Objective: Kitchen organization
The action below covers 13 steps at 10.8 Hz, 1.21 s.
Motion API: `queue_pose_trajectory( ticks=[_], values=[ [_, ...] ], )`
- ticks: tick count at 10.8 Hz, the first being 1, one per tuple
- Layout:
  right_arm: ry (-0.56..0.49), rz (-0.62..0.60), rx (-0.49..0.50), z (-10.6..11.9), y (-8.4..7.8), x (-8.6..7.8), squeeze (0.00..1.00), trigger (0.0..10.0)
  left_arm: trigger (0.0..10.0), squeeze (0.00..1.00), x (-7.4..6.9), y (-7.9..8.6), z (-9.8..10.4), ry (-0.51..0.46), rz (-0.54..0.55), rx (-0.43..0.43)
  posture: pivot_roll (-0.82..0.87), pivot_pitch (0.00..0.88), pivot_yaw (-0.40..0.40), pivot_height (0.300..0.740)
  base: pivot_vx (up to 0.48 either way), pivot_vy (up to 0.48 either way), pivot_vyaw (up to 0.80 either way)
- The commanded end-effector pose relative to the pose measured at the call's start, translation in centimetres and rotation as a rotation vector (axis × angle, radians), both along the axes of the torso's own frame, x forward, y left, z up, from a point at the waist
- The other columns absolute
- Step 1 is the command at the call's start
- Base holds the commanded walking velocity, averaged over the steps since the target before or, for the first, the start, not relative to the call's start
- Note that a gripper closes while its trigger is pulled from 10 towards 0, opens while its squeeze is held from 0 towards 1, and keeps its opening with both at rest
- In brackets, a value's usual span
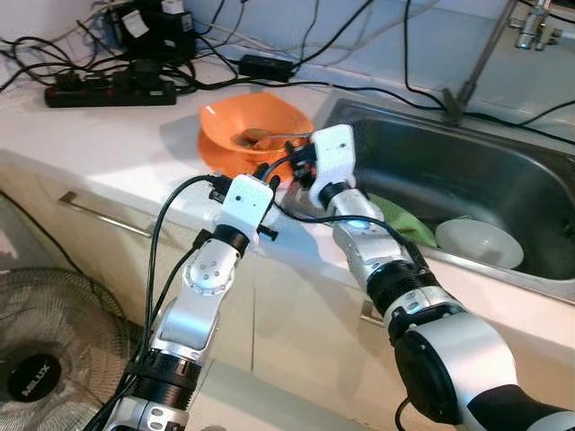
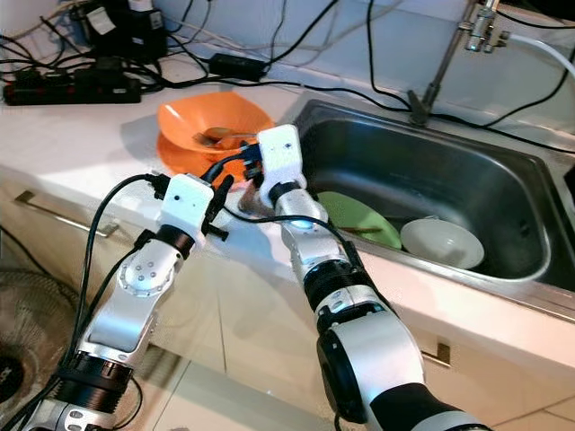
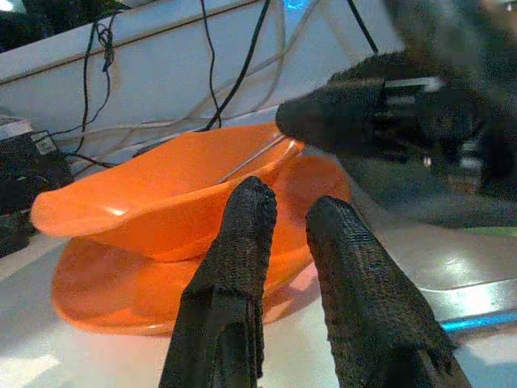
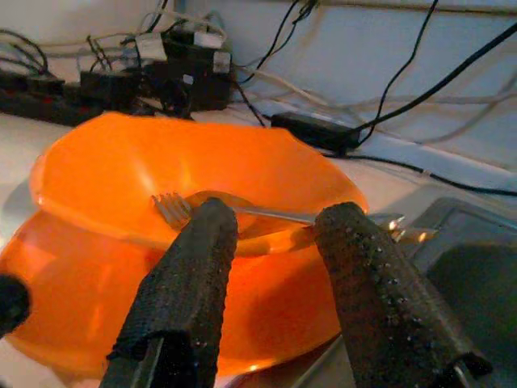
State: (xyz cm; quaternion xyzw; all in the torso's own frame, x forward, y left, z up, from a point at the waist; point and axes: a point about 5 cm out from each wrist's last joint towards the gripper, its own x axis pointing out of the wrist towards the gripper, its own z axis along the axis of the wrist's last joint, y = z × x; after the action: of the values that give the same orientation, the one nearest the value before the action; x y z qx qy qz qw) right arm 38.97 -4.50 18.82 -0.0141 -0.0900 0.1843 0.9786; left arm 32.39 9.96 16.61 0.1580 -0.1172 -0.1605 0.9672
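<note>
Orange bowl [image 1: 256, 121] sits on an orange plate [image 1: 220, 157] on the white counter [image 1: 108, 135], right by the sink [image 1: 503, 189] rim; a fork [image 4: 242, 212] and what looks like a spoon lie inside the bowl, handles sticking out over the rim toward the sink. Room behind is tight: power strip [image 1: 110, 92], black adapter [image 1: 265, 66] and loose cables run along the wall. Counter to the robot's left of the plate is bare. In the sink: green plate [image 2: 359, 220] and white bowl [image 2: 442, 242], well apart from the orange stack. Right gripper [image 4: 275, 242] reaches in from the sink side, fingers spread w/ a gap, tips near the bowl rim in front of the fork handle, not touching it. Left gripper [image 3: 287, 218] comes low from the counter's front edge, fingers a narrow gap apart, nothing between them, tips just short of the plate edge. Both forearms angle up over the counter edge, wrists close together.
</note>
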Motion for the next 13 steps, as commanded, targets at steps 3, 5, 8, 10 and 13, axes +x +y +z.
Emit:
queue_pose_trajectory(
  ticks=[3,5,8,10,13],
  values=[
    [-0.113,-0.166,0.007,0.2,-5.3,0.0,0.0,10.0,10.0,0.0,-0.3,-1.2,-0.3,0.012,-0.045,0.01,0.25,0.031,-0.057,0.74,0.0,0.0,0.0],
    [-0.185,-0.263,0.004,-0.5,-8.9,-1.6,0.0,10.0,10.0,0.0,-0.4,-1.5,-0.7,0.016,-0.063,0.003,0.21,0.037,-0.031,0.74,0.0,0.0,0.0],
    [-0.117,-0.339,-0.012,-3.4,-10.8,-3.4,0.0,10.0,10.0,0.0,0.2,-1.3,-0.8,0.008,-0.035,-0.029,0.19,0.033,-0.013,0.74,0.0,0.0,0.0],
    [-0.099,-0.329,0.034,-3.6,-9.9,-3.8,0.0,10.0,10.0,0.0,0.7,-0.8,-0.2,-0.019,-0.006,-0.06,0.19,0.018,-0.012,0.74,0.0,0.0,-0.72],
    [-0.104,-0.311,0.038,-3.1,-8.9,-3.7,0.0,10.0,10.0,0.0,0.9,-0.9,-0.1,-0.025,-0.005,-0.064,0.19,0.001,-0.017,0.74,0.0,0.0,0.0]
  ],
)
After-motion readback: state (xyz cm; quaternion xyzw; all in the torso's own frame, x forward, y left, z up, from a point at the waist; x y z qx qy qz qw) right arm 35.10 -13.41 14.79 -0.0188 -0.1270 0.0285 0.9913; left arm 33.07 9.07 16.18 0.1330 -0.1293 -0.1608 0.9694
